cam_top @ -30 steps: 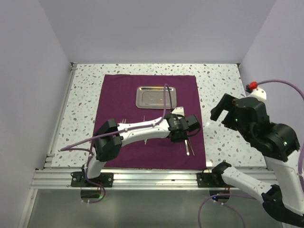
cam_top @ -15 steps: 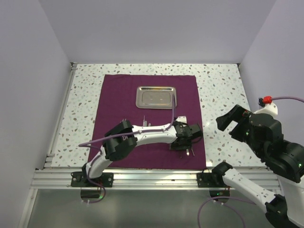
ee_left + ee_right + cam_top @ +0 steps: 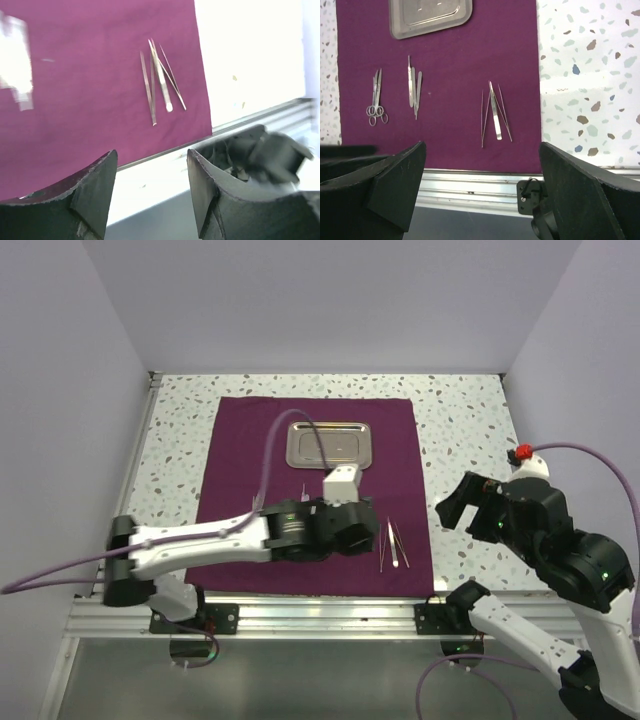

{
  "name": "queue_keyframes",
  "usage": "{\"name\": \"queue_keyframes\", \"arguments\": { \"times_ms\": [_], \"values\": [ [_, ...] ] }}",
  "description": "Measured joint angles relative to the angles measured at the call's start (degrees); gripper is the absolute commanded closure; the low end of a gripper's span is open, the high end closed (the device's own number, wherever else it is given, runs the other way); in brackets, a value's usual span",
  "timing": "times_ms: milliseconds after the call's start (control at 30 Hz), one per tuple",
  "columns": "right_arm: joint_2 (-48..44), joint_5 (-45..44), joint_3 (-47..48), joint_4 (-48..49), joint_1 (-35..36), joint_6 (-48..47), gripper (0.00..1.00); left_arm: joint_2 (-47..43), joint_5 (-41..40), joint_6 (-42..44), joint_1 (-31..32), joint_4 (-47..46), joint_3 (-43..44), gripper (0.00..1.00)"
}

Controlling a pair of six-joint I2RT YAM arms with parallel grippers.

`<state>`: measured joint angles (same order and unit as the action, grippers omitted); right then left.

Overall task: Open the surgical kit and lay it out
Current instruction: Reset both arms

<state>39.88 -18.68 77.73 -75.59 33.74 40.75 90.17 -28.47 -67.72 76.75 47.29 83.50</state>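
Observation:
The dark purple cloth (image 3: 250, 450) of the surgical kit lies spread flat, with the steel tray (image 3: 330, 444) at its far middle. Several thin tweezers (image 3: 393, 545) lie side by side near the cloth's near right corner. My left gripper (image 3: 368, 533) hangs open and empty just left of them; its wrist view shows the tweezers (image 3: 160, 82) beyond the fingers (image 3: 95, 190). My right gripper (image 3: 462, 502) hovers open over the table right of the cloth. Its view shows the tray (image 3: 430, 17), scissors (image 3: 376, 97), forceps (image 3: 414, 87) and tweezers (image 3: 495, 112).
The speckled table (image 3: 460, 430) runs round the cloth, with walls at the left, back and right. An aluminium rail (image 3: 320, 615) lines the near edge. My left arm (image 3: 220, 538) lies across the near part of the cloth and hides some instruments there.
My left gripper went from shut to open, left the tweezers on the cloth and drew back to the left. The right arm shifted a little and stayed open.

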Motion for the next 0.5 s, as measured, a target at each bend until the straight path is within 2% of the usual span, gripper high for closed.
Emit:
{"name": "queue_keyframes", "arguments": {
  "times_ms": [167, 267, 367, 500],
  "values": [
    [-1.2, 0.7, -5.0, 3.2, 0.0, -2.9, 0.01, -26.4, -9.0, -1.9, 3.3, 4.3, -14.5, 0.39],
    [-4.3, 0.1, -9.4, 4.4, 0.0, -2.9, 0.02, -37.0, -14.0, -3.3, 3.0, 8.2, -21.4, 0.39],
    [-8.3, 0.3, -12.5, 6.7, 0.0, -3.6, 0.01, -44.0, -18.7, -5.0, 3.0, 12.3, -25.9, 0.39],
    [-13.3, 0.3, -14.2, 10.1, 0.0, -4.3, 0.02, -48.2, -25.5, -10.5, 3.0, 19.8, -27.2, 0.37]
  ]
}}
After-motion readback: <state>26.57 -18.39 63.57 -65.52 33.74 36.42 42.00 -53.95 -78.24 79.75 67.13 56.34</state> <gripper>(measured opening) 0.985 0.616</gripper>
